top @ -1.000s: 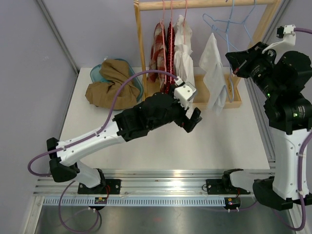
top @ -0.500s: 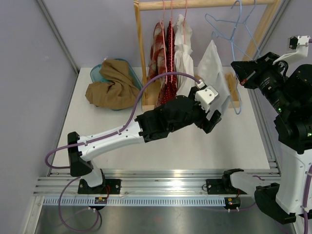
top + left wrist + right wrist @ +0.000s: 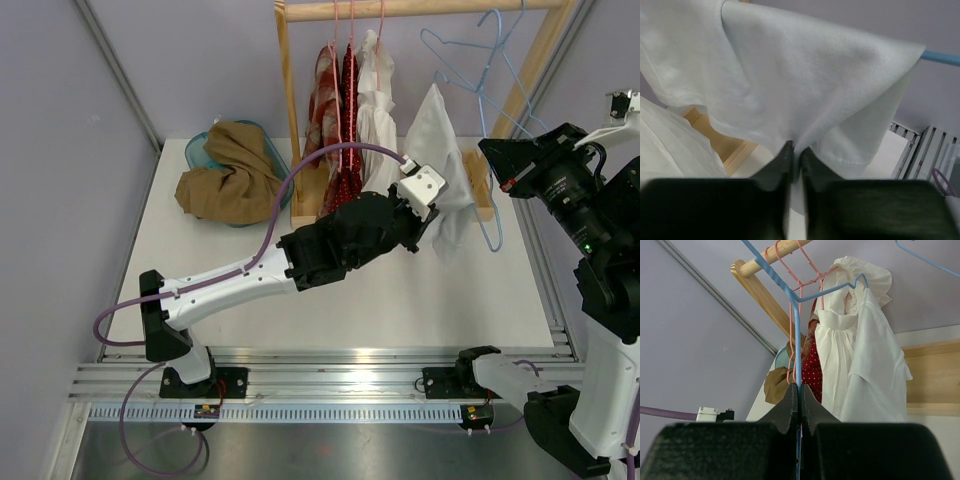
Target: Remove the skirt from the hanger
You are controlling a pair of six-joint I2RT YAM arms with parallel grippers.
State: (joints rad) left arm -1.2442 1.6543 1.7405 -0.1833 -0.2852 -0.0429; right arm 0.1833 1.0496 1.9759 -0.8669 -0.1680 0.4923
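1. White cloth, the skirt [image 3: 805, 75], is draped over the blue hanger [image 3: 795, 340] at the right end of the wooden rack [image 3: 420, 8], beside the other garments [image 3: 350, 110].
2. The left gripper [image 3: 795, 152] has its jaws pinched on a fold near the skirt's lower hem. A second ago they stood wide apart over the table [image 3: 450, 300], short of the cloth, so both the reach and the closing fell within that second.
3. The right gripper [image 3: 799, 392] is clamped tight on the hanger's wire, as it was a second ago. Meanwhile its arm has drawn back to the right, and the hanger now sits tilted with the skirt spread wider.
4. How much cloth lies between the left jaws is hard to judge. The wrist view shows only a thin pleat entering them, so the hold may be shallow.
5. To my eye the work has passed from approach to pull. With the wire held on 1 side and the hem on the other, the skirt, not yet off, looks ready to be drawn down and away.
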